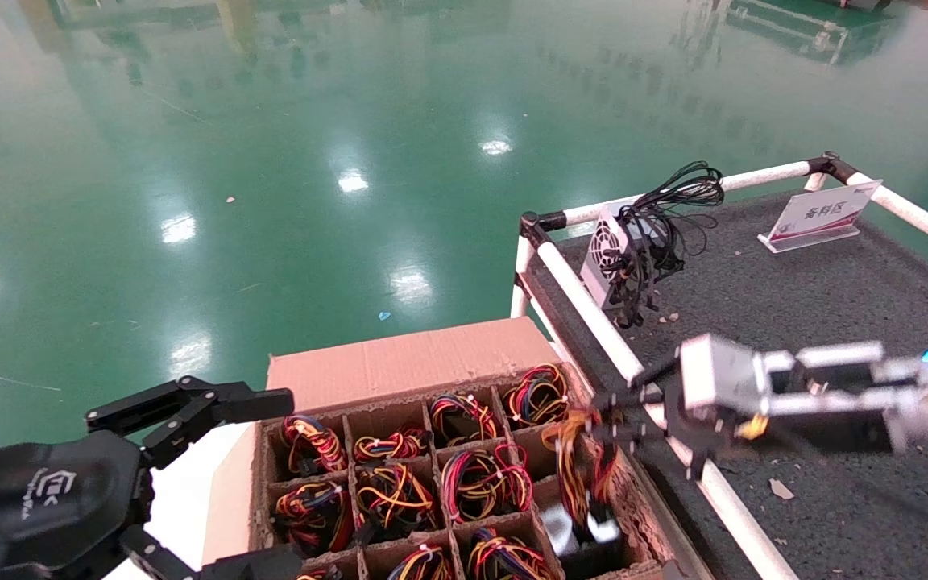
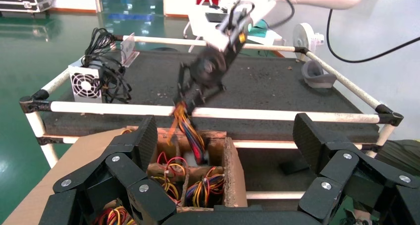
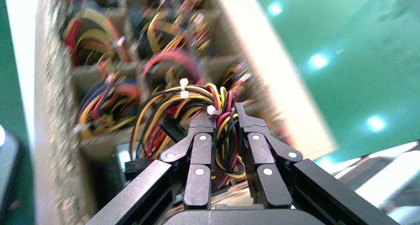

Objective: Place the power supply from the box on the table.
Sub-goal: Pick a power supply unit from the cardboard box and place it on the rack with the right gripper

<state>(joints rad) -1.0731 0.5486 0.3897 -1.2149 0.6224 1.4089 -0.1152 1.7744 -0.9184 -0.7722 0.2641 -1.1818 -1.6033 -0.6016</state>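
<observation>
Lower left of the head view, the left gripper (image 1: pixel 214 483) sits beside the box (image 1: pixel 399 366), fingers (image 2: pixel 133 150) spread wide apart, holding nothing. Centre bottom, the box's grid of cells is packed with coloured wire bundles. Over at its right edge, the right gripper (image 1: pixel 621 423) reaches across the white rail (image 1: pixel 593 314), fingers (image 3: pixel 200 150) pinched together on the wires (image 3: pixel 218 106) of the power supply (image 1: pixel 585 528). That supply hangs low in the near-right cell, its body partly inside the box, wires pulled taut upward. Right side, the table (image 1: pixel 834 298) carries a fan unit (image 1: pixel 613 254) with black cables at its far-left corner and a sign (image 1: pixel 822 213) toward the upper right.
</observation>
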